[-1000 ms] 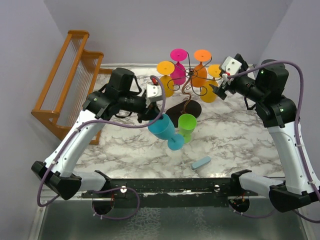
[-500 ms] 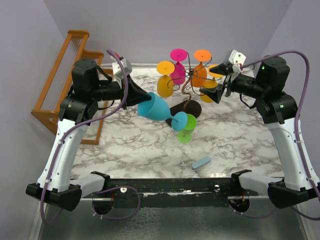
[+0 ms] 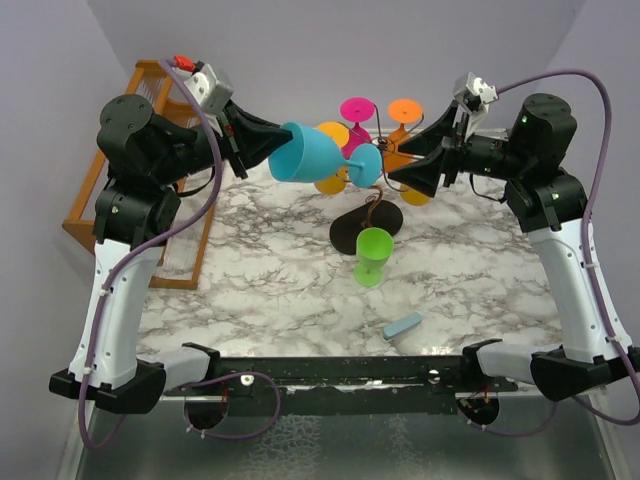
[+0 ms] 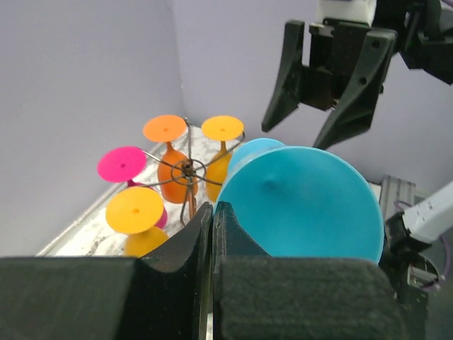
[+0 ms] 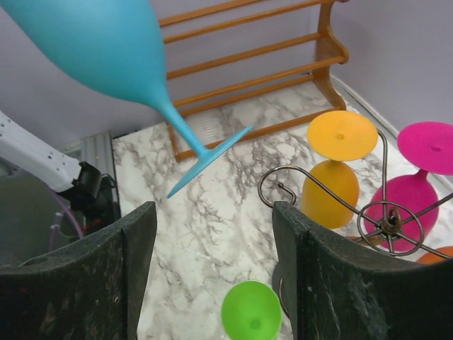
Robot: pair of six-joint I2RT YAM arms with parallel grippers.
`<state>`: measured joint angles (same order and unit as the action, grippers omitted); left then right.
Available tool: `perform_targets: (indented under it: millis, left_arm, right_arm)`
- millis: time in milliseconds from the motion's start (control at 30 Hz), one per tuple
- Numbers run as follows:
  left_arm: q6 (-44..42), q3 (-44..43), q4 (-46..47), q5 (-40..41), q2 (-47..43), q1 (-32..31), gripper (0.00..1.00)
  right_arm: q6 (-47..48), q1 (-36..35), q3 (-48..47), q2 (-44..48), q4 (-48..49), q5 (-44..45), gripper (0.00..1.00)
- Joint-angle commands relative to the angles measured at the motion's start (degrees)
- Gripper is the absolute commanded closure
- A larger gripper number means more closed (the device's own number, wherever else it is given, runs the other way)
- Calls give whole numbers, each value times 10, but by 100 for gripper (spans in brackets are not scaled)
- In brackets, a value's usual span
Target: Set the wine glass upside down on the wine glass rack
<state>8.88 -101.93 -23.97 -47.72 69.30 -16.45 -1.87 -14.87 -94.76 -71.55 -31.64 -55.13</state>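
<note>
My left gripper (image 3: 272,150) is shut on the bowl rim of a blue wine glass (image 3: 315,152). It holds the glass on its side, high in the air, foot pointing right toward the wire rack (image 3: 372,205). In the left wrist view the pinched fingers (image 4: 212,207) sit left of the blue bowl (image 4: 304,202), with the rack's hub (image 4: 187,170) above. My right gripper (image 3: 400,175) is open and empty, just right of the glass foot. In the right wrist view (image 5: 212,234) the blue glass (image 5: 106,42) hangs above the rack's free hook (image 5: 283,191).
Yellow (image 3: 330,175), magenta (image 3: 356,135) and orange (image 3: 400,145) glasses hang upside down on the rack. A green glass (image 3: 373,255) stands mouth-up on the marble table near the rack's black base. A small blue block (image 3: 403,325) lies in front. An orange-brown wooden rack (image 3: 130,160) stands at left.
My left arm has lifted the blue glass from low over the table up and back to the level of the rack's top. My right gripper has risen and turned toward the glass foot.
</note>
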Motion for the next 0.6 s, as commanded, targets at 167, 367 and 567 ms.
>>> perform_targets:
  millis: [167, 367, 567]
  left_arm:
    - [62, -12, 86, 97, 28, 4, 100]
    - [78, -10, 109, 111, 42, 4, 100]
    - [87, -4, 125, 108, 51, 3, 100]
  right_arm:
    - [-129, -5, -3, -12, 86, -22, 40]
    - [-150, -18, 7, -31, 108, 2, 46]
    - [-172, -27, 4, -51, 122, 30, 49]
